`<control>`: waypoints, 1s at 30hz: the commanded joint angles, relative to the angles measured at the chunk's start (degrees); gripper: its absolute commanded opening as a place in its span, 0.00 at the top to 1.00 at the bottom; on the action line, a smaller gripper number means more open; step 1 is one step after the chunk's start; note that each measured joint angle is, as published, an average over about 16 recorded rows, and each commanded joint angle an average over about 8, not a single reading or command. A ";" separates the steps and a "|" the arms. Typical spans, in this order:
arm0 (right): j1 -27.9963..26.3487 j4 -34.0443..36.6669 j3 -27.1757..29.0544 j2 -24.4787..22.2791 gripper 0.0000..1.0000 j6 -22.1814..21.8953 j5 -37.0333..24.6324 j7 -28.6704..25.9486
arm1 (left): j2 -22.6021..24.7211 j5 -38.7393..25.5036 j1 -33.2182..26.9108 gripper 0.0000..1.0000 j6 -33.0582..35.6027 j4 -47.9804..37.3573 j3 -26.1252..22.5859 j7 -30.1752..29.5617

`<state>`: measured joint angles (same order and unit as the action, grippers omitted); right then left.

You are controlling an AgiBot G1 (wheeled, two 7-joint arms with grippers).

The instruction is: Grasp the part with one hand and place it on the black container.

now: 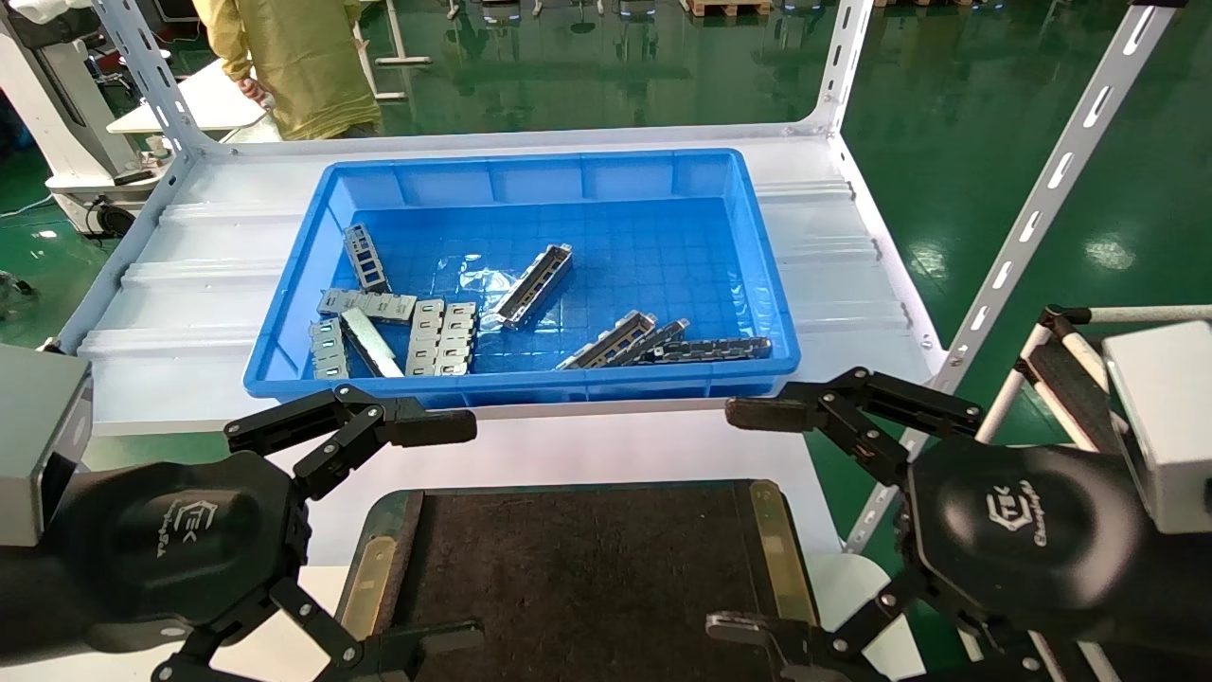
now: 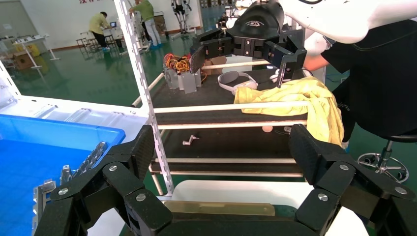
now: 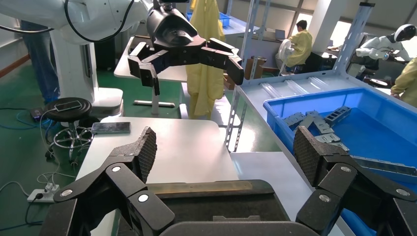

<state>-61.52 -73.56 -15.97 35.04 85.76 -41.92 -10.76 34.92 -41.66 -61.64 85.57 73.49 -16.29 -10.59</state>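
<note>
White shelving holds a blue bin (image 1: 284,313), nothing picked yet.
Left gripper (image 1: 431,530) and right gripper (image 1: 757,516) hover, jaws apart, flanking the bare black container (image 1: 587,568); the part (image 1: 535,284) lies in the bin.

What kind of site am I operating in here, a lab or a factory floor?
Likely a factory-style robot workshop: a glossy green floor, a perforated metal rack frame around the bench, a blue bin of stamped metal parts, and a worker in a yellow coat nearby.
</note>
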 commanded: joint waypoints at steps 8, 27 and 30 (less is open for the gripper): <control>-0.03 0.02 -0.04 -0.02 0.00 0.01 0.02 0.03 | 0.19 -0.10 -0.12 0.00 -0.12 -0.06 -0.08 0.03; -0.07 0.06 -0.13 -0.04 0.00 0.00 0.07 0.09 | 7.38 -11.96 -7.12 0.00 -10.36 -6.47 -4.37 -0.44; -0.07 0.06 -0.15 -0.05 0.00 -0.01 0.08 0.10 | 10.08 -14.96 -9.33 0.00 -13.46 -9.06 -5.59 -0.76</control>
<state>-61.60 -73.50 -16.12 34.99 85.75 -41.83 -10.66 45.14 -56.53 -70.90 72.10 63.78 -21.83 -10.93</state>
